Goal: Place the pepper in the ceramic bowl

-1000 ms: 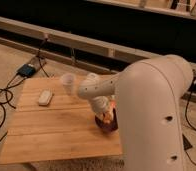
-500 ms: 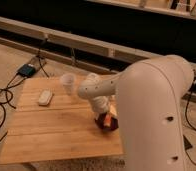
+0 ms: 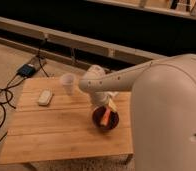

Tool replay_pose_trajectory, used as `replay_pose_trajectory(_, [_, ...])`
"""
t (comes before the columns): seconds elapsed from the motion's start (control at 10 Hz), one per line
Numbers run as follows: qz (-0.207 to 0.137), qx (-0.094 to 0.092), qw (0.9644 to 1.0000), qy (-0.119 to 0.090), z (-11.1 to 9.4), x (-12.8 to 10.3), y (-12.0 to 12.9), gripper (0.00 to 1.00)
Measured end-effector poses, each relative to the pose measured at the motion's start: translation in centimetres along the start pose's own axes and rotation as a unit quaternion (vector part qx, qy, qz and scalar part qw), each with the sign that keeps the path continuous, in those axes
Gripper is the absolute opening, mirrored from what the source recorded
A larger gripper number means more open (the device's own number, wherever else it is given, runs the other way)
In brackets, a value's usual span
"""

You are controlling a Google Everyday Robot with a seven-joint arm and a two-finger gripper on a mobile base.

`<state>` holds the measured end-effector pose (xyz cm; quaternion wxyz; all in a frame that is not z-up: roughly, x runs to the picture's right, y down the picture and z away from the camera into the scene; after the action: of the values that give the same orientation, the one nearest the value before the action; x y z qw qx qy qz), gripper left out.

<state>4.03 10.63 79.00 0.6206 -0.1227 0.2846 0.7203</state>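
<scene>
You see the pepper lying steeply tilted inside the ceramic bowl, lower centre, gripper spread apart just above.

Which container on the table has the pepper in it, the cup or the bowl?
The dark ceramic bowl, directly under the gripper, holds the orange pepper. The white cup stands apart, toward the remote.

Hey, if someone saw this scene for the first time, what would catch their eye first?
The big white robot arm fills the right side and reaches left over the wooden table. Its end effector sits just above the dark ceramic bowl near the table's right edge, with the orange pepper lying in the bowl. Further left stand a translucent cup and a white remote.
</scene>
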Motion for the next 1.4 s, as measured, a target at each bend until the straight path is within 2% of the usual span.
replay_pose_trajectory(0.2, [0.002,-0.032,0.9994,-0.013,-1.7,-0.2,0.7,0.74])
replay_pose_trajectory(0.4, [-0.009,-0.081,0.9966,-0.015,-3.8,0.5,2.2,0.74])
replay_pose_trajectory(0.6, [-0.033,-0.128,0.9911,-0.013,-5.8,1.4,4.0,0.74])
replay_pose_trajectory(0.7, [-0.055,-0.153,0.9866,-0.011,-6.9,2.1,5.1,0.74])
replay_pose_trajectory(0.8, [-0.069,-0.169,0.9832,-0.010,-7.7,2.7,5.9,0.74])
replay_pose_trajectory(0.9, [-0.076,-0.175,0.9817,-0.009,-8.0,2.9,6.3,0.74])
replay_pose_trajectory(1.4, [-0.077,-0.176,0.9814,-0.010,-8.0,2.9,6.3,0.74])
